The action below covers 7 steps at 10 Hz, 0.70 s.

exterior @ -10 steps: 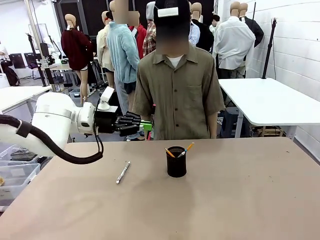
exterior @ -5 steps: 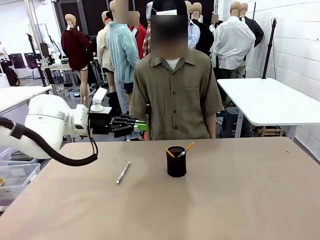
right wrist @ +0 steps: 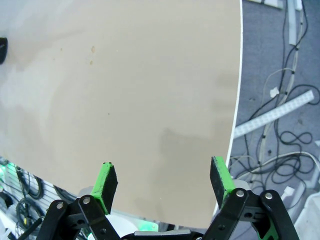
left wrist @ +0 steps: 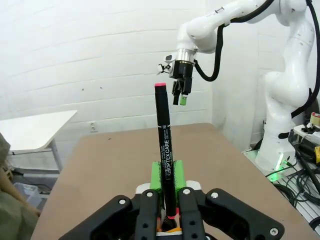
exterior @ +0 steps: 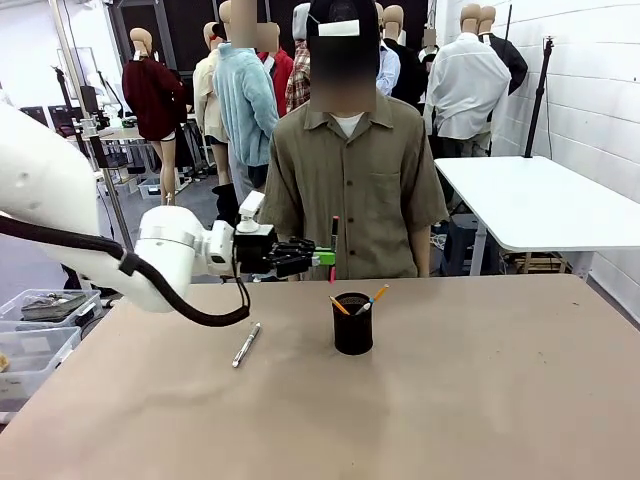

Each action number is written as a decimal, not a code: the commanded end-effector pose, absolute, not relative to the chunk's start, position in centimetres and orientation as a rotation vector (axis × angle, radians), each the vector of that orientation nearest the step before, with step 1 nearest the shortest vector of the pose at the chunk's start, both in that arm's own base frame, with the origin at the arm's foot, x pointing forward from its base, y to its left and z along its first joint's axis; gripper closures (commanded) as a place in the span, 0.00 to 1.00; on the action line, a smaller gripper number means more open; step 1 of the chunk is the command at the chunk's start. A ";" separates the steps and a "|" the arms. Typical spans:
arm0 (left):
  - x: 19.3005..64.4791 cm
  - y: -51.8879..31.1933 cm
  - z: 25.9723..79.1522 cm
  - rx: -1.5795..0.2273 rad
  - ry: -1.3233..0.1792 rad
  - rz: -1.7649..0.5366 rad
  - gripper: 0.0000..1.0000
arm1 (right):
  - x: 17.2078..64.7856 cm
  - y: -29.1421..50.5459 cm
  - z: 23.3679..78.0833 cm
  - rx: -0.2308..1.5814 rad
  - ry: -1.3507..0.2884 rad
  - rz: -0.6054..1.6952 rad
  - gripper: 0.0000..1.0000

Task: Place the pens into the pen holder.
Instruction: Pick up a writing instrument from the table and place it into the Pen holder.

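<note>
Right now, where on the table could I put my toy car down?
The whole right side of the table, past the pen holder, is bare, and so is the near edge in front. It is busier middle-left: the silver pen lies there, and the left pincer holds a black pen near the holder.

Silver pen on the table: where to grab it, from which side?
Likely mid-barrel of the silver pen, from straight above, jaws set across its long axis. It lies flat on the table, slim and slanted, so its sides are the only faces to pinch.
</note>
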<state>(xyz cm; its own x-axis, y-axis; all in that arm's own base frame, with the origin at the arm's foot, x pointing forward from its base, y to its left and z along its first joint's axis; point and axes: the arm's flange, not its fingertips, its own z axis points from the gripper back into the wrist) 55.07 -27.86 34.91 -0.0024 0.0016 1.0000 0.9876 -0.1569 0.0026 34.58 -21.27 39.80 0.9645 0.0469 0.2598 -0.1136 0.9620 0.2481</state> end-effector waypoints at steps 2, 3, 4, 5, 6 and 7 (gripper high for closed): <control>57.0 -30.2 32.6 -1.369 -1.014 -1.357 1.00 | 34.6 -21.1 39.8 0.254 -0.235 0.077 0.07; 57.3 -30.6 31.7 -1.379 -0.995 -1.357 1.00 | 34.6 -21.1 39.8 0.254 -0.235 0.077 0.07; 57.5 -30.9 30.7 -1.367 -0.991 -1.362 1.00 | 34.6 -21.1 39.8 0.254 -0.235 0.077 0.07; 57.7 -31.2 29.9 -1.363 -0.986 -1.357 1.00 | 34.6 -21.1 39.8 0.254 -0.235 0.077 0.07; 57.8 -31.3 29.3 -1.337 -0.997 -1.358 1.00 | 34.6 -21.1 39.8 0.254 -0.235 0.077 0.07; 58.1 -31.3 28.8 -1.323 -1.013 -1.340 1.00 | 34.6 -21.1 39.8 0.254 -0.235 0.077 0.07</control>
